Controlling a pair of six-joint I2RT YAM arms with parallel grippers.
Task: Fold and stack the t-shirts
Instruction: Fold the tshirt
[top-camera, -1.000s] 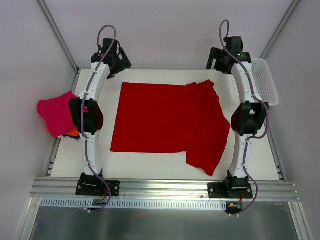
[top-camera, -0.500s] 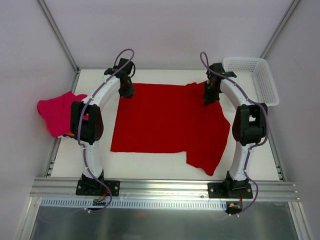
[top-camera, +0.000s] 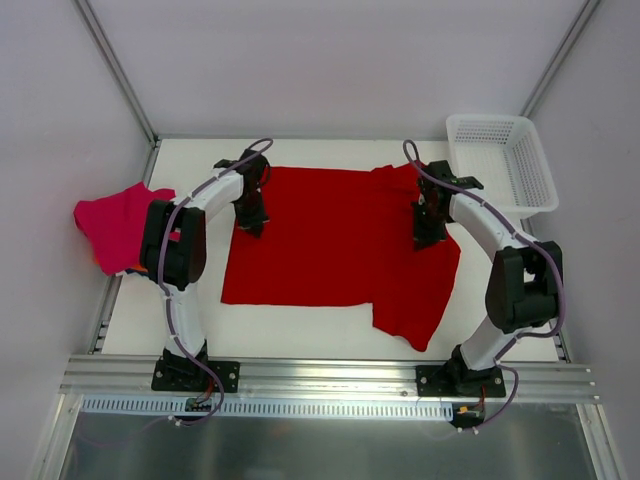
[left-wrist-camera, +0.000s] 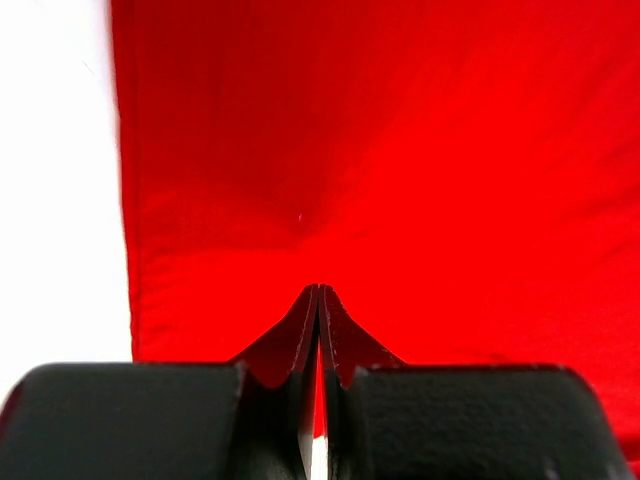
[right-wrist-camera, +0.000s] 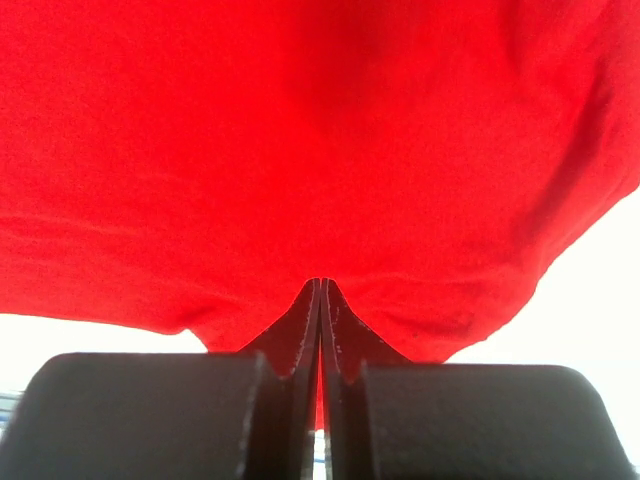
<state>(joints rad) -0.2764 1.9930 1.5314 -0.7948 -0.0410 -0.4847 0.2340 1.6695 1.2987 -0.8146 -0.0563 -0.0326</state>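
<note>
Both arms are moving over the red t-shirt, left gripper shut above the cloth by its left edge, right gripper shut above the right side.

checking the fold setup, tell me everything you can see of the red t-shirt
The red t-shirt is plain, soft bright-red cloth, spread mostly flat across the white table, a flap jutting toward the near right. The left hand is shut near its left edge, the right hand over its right side, neither holding the cloth.
</note>
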